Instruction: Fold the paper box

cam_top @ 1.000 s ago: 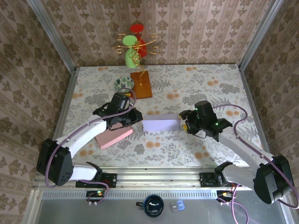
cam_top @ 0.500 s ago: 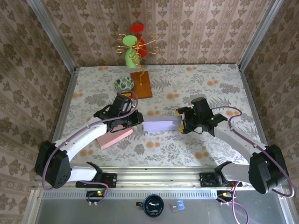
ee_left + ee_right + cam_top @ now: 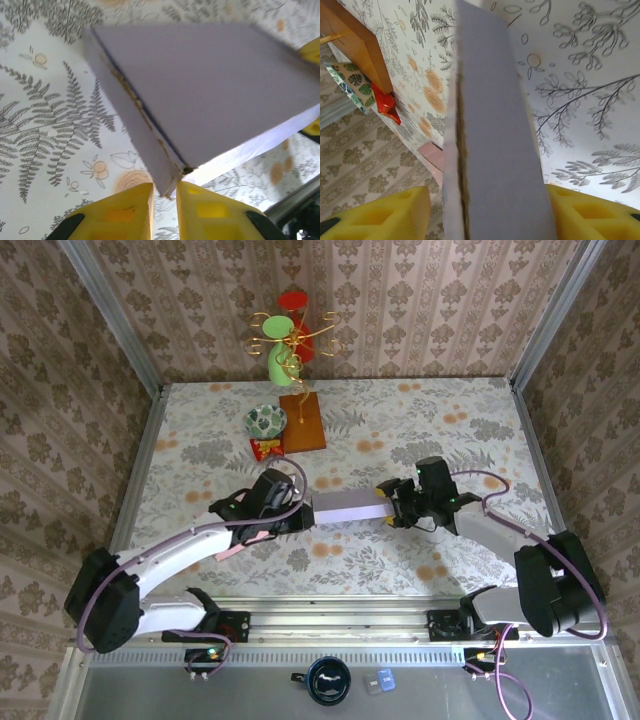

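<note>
The paper box (image 3: pixel 349 507) is a flat lilac carton held tilted above the middle of the table. My left gripper (image 3: pixel 301 516) is at its left end. In the left wrist view the yellow fingertips (image 3: pixel 135 200) pinch the lower corner of the box's (image 3: pixel 210 85) end wall, so this gripper (image 3: pixel 165 192) is shut on it. My right gripper (image 3: pixel 393 508) is at the box's right end. In the right wrist view it (image 3: pixel 485 200) straddles the box (image 3: pixel 495 150). The right finger touches the box, a gap shows at the left finger, and the jaws stand open.
A pink box (image 3: pixel 228 551) lies mostly under my left arm. Behind the box stand a wooden block (image 3: pixel 302 421), a patterned bowl (image 3: pixel 265 420), a red packet (image 3: pixel 264 448) and a green vase with wire ornaments (image 3: pixel 282 360). Metal rails border the table.
My left arm has swung right and nearer, covering the pink box, and its gripper has taken the lilac box's left corner. My right gripper has stayed around the right end.
</note>
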